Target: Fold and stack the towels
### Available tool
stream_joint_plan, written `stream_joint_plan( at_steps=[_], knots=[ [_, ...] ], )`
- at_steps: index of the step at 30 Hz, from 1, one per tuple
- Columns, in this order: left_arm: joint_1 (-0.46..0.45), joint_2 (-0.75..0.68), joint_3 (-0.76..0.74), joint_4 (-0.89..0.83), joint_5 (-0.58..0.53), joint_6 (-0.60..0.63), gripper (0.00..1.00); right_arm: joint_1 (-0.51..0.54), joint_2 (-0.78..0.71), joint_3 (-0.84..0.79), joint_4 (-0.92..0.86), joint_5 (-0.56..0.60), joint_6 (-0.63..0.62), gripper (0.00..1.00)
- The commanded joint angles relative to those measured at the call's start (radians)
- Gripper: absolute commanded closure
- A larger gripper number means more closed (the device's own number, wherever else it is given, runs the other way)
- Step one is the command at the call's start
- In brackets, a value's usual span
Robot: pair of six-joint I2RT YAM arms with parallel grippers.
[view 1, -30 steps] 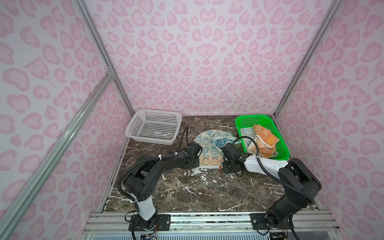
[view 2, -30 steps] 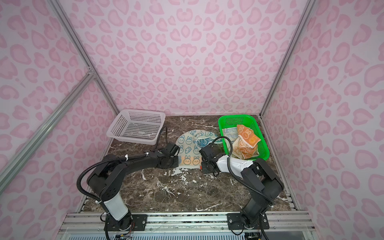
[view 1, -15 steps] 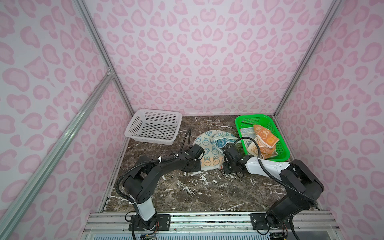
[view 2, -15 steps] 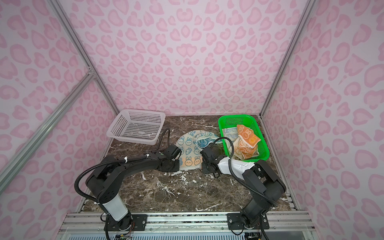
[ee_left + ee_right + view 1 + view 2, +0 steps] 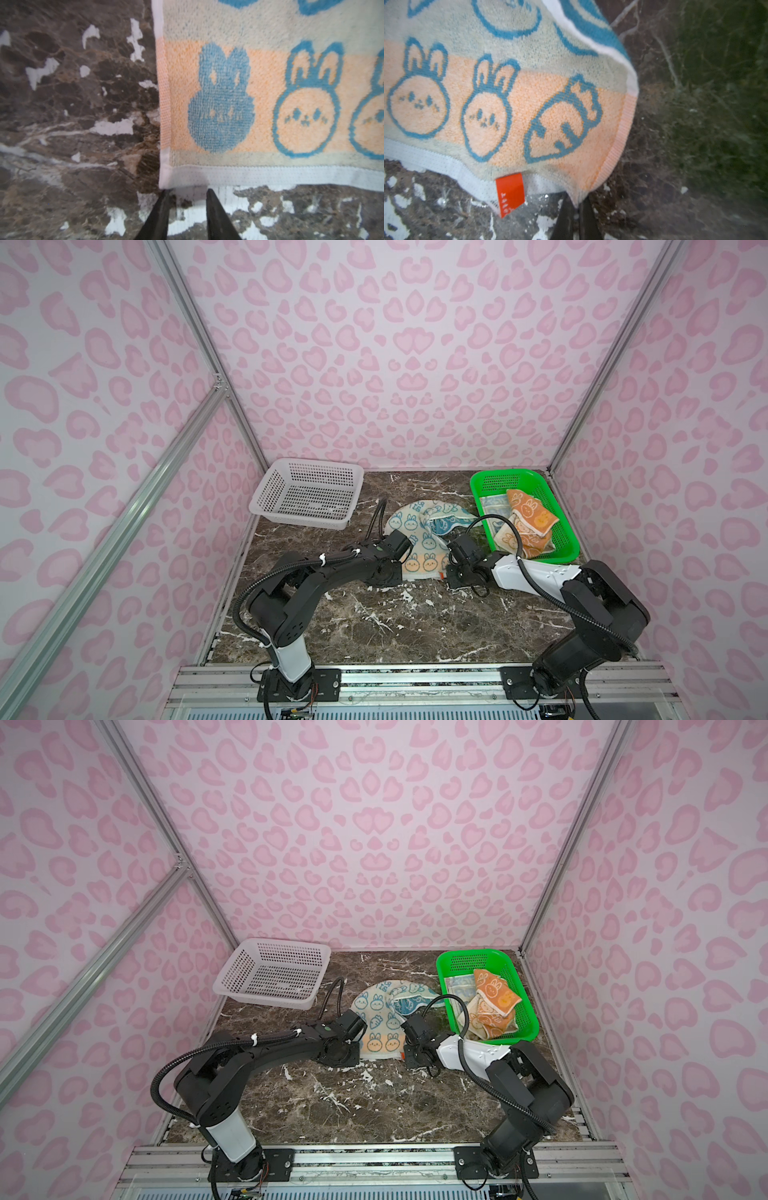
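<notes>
A cream towel (image 5: pixel 419 539) (image 5: pixel 380 1019) with blue bunnies and an orange band lies on the marble table, its far part rumpled and folded over. My left gripper (image 5: pixel 187 192) (image 5: pixel 404 573) stands open at the towel's near left corner (image 5: pixel 166 182), which lies flat just beyond the fingertips. My right gripper (image 5: pixel 576 204) (image 5: pixel 448 572) is shut on the near right corner, beside the orange label (image 5: pixel 509 194). More towels (image 5: pixel 530 516) (image 5: pixel 494 996), orange and pale, lie crumpled in the green basket (image 5: pixel 515 475) (image 5: pixel 478 957).
A white perforated basket (image 5: pixel 316 464) (image 5: pixel 278 944) stands at the back left, with nothing in it. The green basket sits at the back right, close to my right arm. Pink patterned walls close in three sides. Bare marble (image 5: pixel 395 622) stretches toward the front rail.
My left jaws have parted and the towel's left corner now lies free on the table. The right gripper keeps its hold on the other corner.
</notes>
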Motion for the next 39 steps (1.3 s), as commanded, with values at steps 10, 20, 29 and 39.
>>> stream_joint_plan(
  at_steps=[10, 20, 29, 39],
  knots=[
    [0.032, 0.032, 0.008, -0.056, -0.059, -0.025, 0.65, 0.002, 0.005, -0.018, -0.097, -0.024, -0.003, 1.00],
    [0.026, 0.059, 0.036, -0.004, -0.020, -0.039, 0.66, 0.001, -0.003, -0.027, -0.098, -0.022, -0.010, 1.00],
    [0.020, 0.063, 0.042, 0.017, 0.001, -0.040, 0.71, 0.000, 0.000, -0.013, -0.108, -0.023, -0.019, 1.00],
    [0.014, 0.075, 0.065, 0.021, -0.015, -0.042, 0.72, 0.000, -0.004, -0.006, -0.117, -0.029, -0.027, 1.00]
  ],
)
